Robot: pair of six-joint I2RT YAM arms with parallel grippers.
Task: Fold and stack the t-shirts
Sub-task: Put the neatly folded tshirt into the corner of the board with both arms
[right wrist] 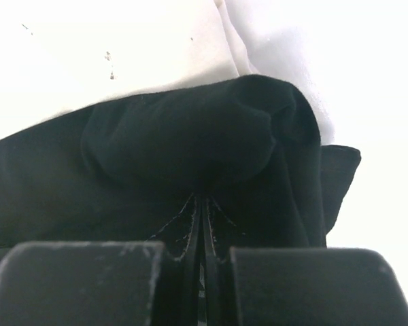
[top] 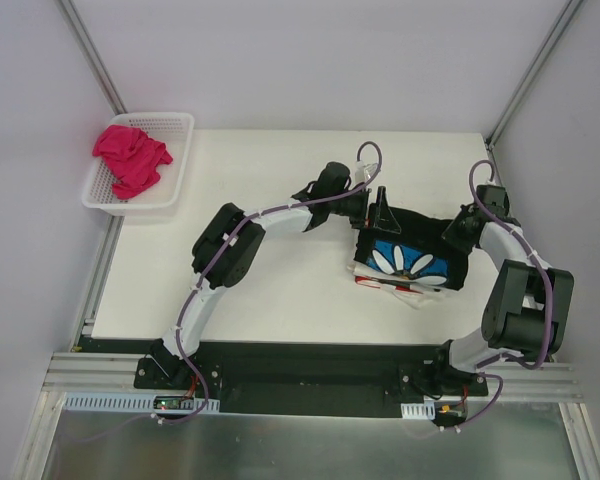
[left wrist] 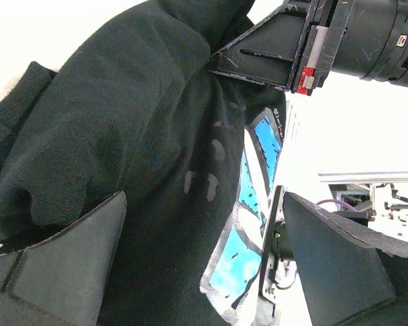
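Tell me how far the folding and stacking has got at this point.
Done: pale cloth already lies under the black t-shirt. In hand: the right gripper pinches its edge, and the left gripper is open at its other side. Left: finish that fold; the pink t-shirt sits crumpled in the basket.

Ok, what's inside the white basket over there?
A crumpled pink t-shirt lies in the white basket, with bare mesh around it. Anything underneath the shirt is covered.

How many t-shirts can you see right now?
2 for certain: black daisy t-shirt on the table, pink t-shirt in the basket. White cloth under the black one may be more.
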